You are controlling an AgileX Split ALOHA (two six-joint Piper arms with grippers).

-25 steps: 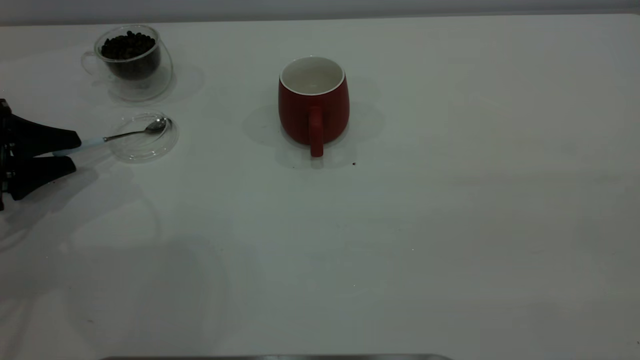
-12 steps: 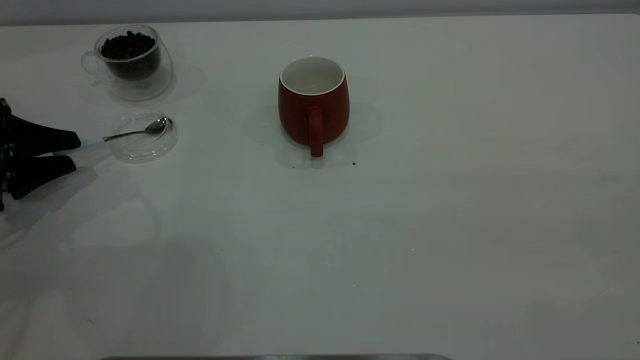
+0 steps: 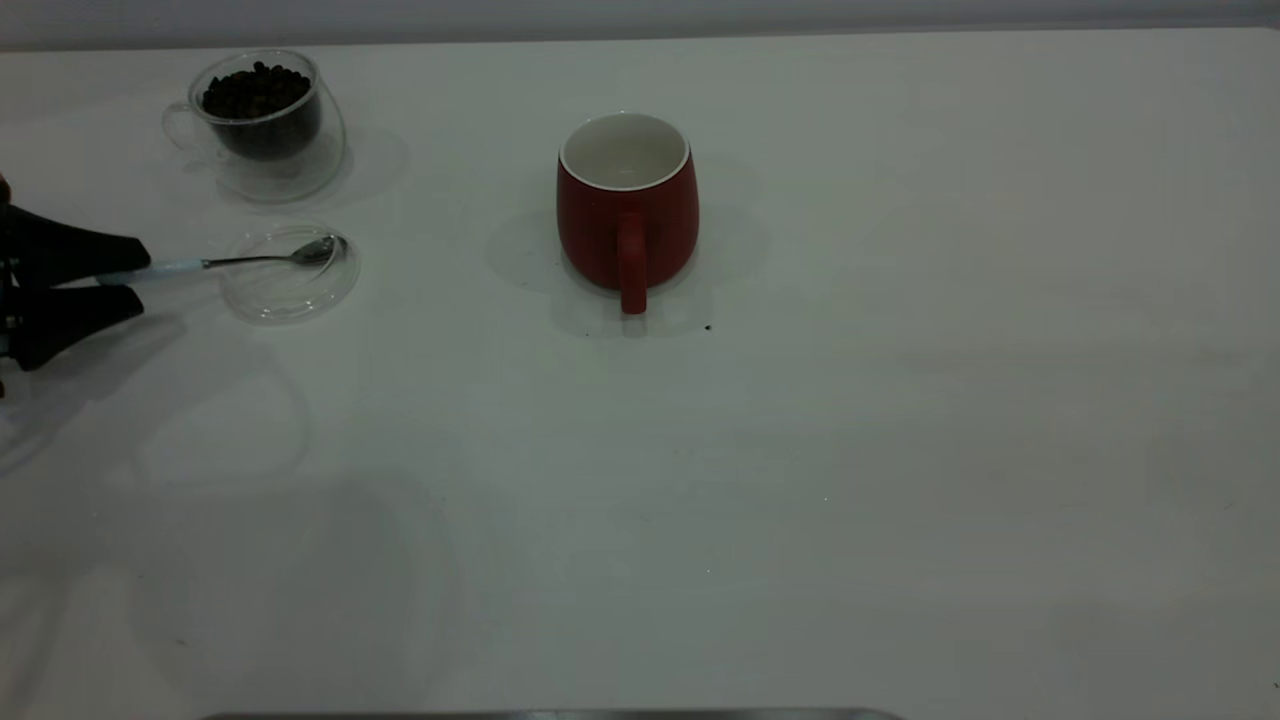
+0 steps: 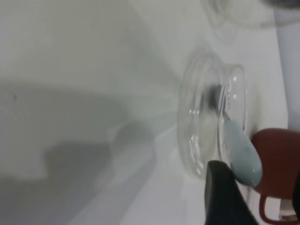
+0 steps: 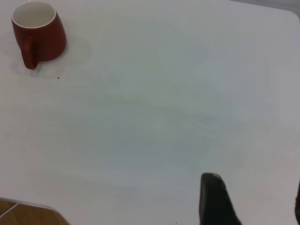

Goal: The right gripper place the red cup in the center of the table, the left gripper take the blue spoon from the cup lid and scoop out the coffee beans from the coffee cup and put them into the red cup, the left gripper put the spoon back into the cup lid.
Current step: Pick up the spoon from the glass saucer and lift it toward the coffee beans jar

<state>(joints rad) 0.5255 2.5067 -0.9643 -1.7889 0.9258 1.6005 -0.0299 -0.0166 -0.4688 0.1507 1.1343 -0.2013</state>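
Closing on the pale handle of the blue spoon (image 3: 225, 261), the left tool (image 3: 128, 273) sits at the 9 o'clock edge of the desk (image 3: 800, 450) with its two black fingers still open around the handle's end. The spoon's metal bowl lies inside the cup lid (image 3: 289, 273), with the stem crossing the lid's rim toward the tool. At 12 o'clock from the lid, near it, stands the coffee cup (image 3: 262, 120), filled with coffee beans (image 3: 255, 92). The red cup (image 3: 627, 205) stands upright at about the middle of the desk, well apart at 3 o'clock from the lid, handle toward 6 o'clock. The right tool (image 5: 253, 201) hangs far from the red cup, fingers spread and holding nothing.
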